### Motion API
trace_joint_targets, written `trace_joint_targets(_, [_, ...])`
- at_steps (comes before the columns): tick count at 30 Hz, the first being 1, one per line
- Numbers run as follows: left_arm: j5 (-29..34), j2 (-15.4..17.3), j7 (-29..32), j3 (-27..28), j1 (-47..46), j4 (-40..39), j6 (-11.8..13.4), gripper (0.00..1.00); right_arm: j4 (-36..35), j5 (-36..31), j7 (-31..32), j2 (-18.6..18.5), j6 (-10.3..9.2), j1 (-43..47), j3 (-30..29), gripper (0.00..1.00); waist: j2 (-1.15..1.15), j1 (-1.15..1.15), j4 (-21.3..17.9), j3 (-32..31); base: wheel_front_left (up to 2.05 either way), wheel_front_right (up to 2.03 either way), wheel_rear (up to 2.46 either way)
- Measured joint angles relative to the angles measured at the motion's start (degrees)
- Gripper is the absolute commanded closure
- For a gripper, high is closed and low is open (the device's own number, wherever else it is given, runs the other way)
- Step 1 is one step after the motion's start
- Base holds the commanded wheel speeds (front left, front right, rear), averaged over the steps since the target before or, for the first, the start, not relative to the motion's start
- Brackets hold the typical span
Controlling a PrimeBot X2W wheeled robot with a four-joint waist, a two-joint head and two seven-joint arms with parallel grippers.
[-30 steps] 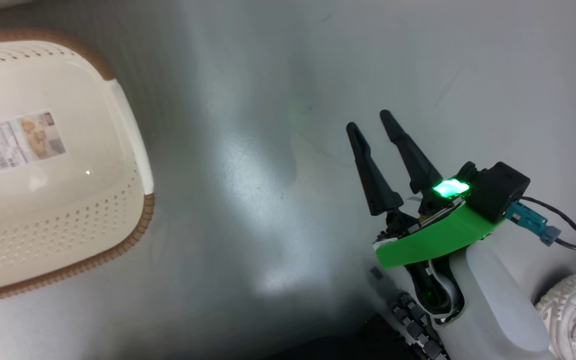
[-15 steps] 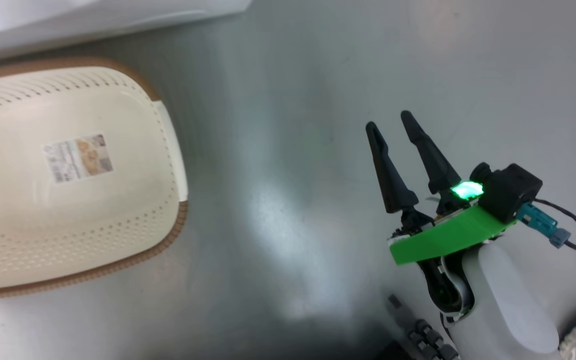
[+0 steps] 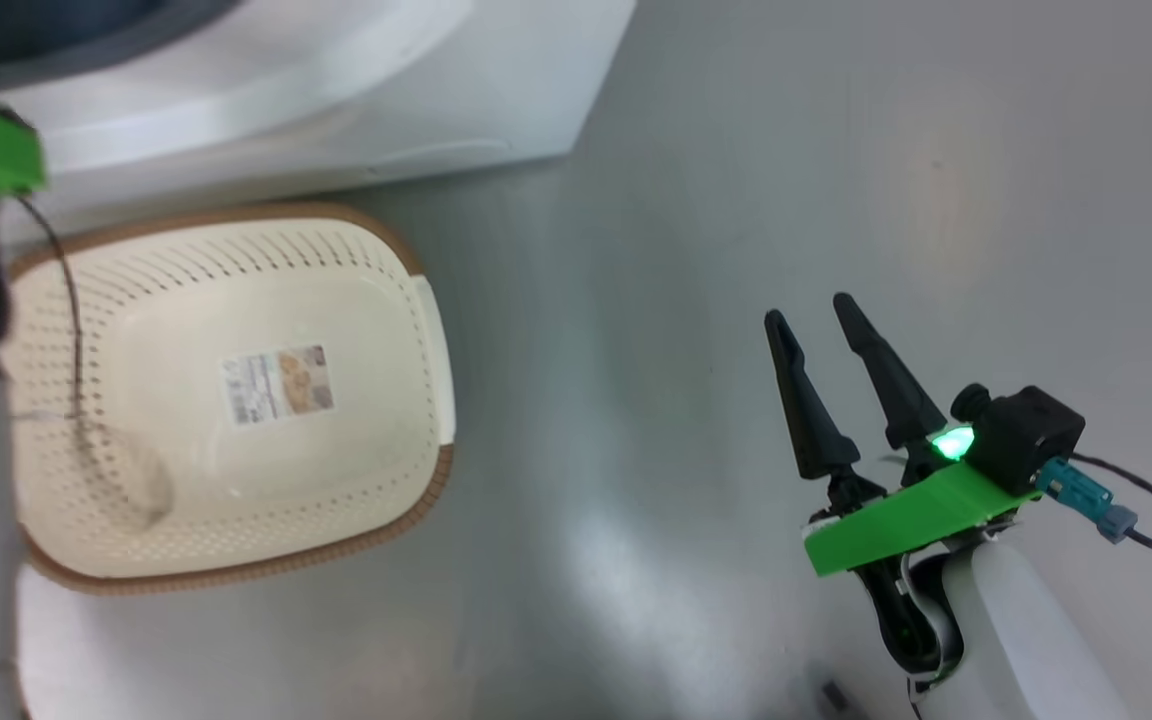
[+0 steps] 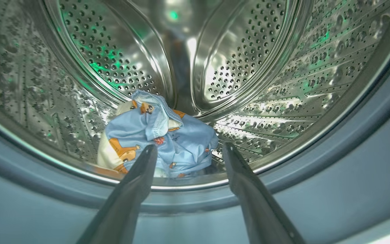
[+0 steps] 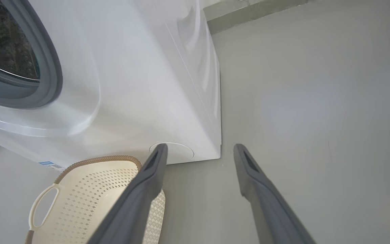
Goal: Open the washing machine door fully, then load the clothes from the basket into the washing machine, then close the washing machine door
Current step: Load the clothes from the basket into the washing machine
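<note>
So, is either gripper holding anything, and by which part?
Nothing is held: the left gripper is open, the clothes lying loose in the drum; the right gripper is open above the floor.

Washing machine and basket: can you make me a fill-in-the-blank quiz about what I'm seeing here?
1. The clothes lie inside the washing machine, in its steel ___.
2. The basket in front of it is ___.
3. The basket's rim is coloured ___.
Missing words: drum; empty; brown.
</note>
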Motion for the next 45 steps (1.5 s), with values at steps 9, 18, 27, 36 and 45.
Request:
trace_joint_targets(9, [0.0,-2.2,-4.3,-0.8,13.9,-6.6,2.1,0.0,1.1,-1.9,0.0,0.0,0.0,3.9,-1.1,0.0,0.0,0.0,2.3,-7.5,0.0,0.0,0.0])
trace_joint_targets(18, [1.7,-3.0,-7.1,-1.9,27.7,-11.8,4.0,0.0,2.7,-2.6,0.0,0.0,0.01,8.5,-2.4,0.0,0.0,0.0,3.9,-15.5,0.0,0.0,0.0])
trace_joint_targets(27, [5.1,-3.7,-8.6,-3.5,41.5,-17.0,4.9,0.0,3.2,-3.4,0.0,0.1,0.0,13.4,-3.5,0.0,0.0,0.0,4.9,-24.5,0.0,0.0,0.0])
trace_joint_targets(36, [8.5,-6.2,-8.8,-0.6,52.1,-22.5,5.6,0.0,2.8,-5.5,0.0,0.1,0.0,14.4,-3.9,0.0,0.0,0.0,5.3,-30.4,0.0,0.0,0.0])
trace_joint_targets(45, [12.9,-10.3,-8.8,3.8,62.6,-26.9,6.6,0.0,2.4,-5.9,0.0,0.2,0.0,16.3,-3.3,0.0,0.0,0.0,5.0,-34.6,0.0,0.0,0.0])
